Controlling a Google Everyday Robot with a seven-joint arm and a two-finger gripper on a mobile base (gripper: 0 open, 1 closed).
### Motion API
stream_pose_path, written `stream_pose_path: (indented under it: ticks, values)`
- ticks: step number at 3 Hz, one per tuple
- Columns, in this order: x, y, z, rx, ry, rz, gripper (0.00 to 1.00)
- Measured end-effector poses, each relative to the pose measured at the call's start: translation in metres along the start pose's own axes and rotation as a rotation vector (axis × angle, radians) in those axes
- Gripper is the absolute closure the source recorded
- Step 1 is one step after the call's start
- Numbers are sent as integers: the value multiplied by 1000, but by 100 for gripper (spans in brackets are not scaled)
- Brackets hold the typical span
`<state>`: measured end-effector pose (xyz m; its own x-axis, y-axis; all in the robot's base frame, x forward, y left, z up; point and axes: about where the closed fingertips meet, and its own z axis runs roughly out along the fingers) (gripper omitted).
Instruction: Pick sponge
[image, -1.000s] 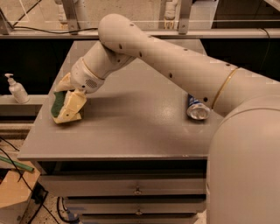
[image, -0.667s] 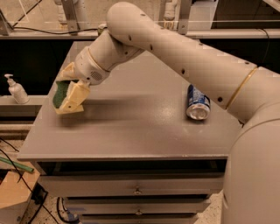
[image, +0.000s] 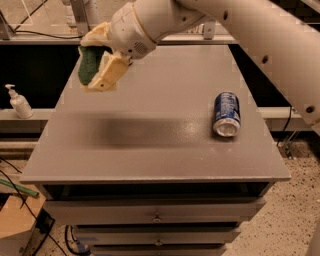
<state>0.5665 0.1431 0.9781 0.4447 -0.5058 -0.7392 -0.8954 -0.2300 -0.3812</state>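
Note:
The sponge (image: 89, 65) shows its dark green scouring face and sits clamped between the two pale foam-padded fingers (image: 106, 74) of my gripper (image: 97, 62). The gripper is shut on it and holds it in the air above the far left part of the grey table (image: 150, 145). My white arm (image: 240, 30) reaches in from the upper right. The sponge's yellow base is hidden by the fingers.
A blue drink can (image: 226, 113) lies on its side at the table's right. A white pump bottle (image: 20, 101) stands on a ledge to the left. Drawers (image: 155, 212) run below the table's front edge. Cables and a cardboard box (image: 15, 225) lie at the lower left.
The gripper has risen with the sponge from just above the table's left edge to well above it. The view has not shifted, and the can still appears in the same place.

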Motion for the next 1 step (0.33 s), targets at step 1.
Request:
stream_pose_path:
  ticks: [1]
  values:
    - [-5,-4,0,6,-6,-13,100]
